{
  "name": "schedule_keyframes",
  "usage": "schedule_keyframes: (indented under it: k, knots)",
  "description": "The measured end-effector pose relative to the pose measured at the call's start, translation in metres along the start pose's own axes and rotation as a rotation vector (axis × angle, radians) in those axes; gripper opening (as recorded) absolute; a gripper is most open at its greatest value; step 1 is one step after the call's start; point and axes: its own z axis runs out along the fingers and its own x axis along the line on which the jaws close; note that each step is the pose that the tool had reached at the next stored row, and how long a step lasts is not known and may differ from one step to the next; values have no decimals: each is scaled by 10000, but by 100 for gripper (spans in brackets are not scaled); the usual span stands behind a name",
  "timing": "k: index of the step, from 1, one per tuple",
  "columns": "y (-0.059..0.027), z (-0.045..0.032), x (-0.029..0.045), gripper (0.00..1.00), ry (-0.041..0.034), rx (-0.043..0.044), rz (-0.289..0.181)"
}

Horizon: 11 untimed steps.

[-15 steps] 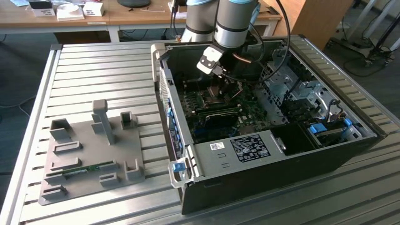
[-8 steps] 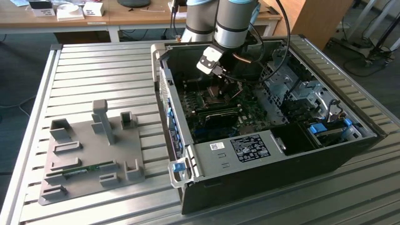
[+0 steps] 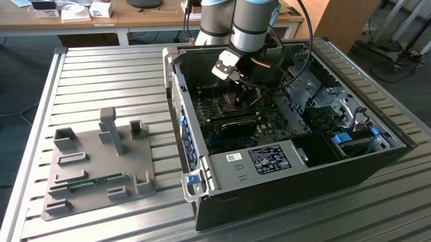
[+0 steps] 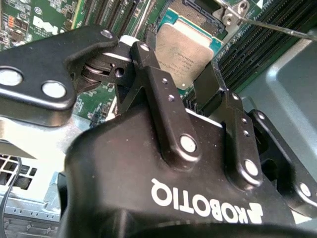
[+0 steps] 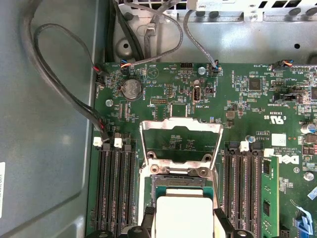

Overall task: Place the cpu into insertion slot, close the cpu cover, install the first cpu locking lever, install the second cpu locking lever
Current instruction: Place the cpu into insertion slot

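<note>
Holding one cpu, gripper over one insertion slot

First wrist view: close above the insertion slot, facing down. Second wrist view: low, oblique past the gripper; shares slot and cpu. Exterior view: high, well back, angled down.

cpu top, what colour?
The cpu top is dull silver-grey, with a green rim; best in the second wrist view.

cpu: silver-grey square, clamped in the gripper, right at the slot's edge.
insertion slot: dark, uncovered.
cpu cover: shiny frame, flipped wide open.
</note>
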Motion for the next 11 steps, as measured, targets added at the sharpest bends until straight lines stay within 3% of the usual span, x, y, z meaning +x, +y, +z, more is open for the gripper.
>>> schedule_keyframes:
  k: [1, 6, 11]
  knots:
    - [0, 1, 0, 54, -33, -1, -1]
    - [0, 3, 0, 54, -41, 1, -1]
    - [-2, 55, -2, 54, -42, 1, -1]
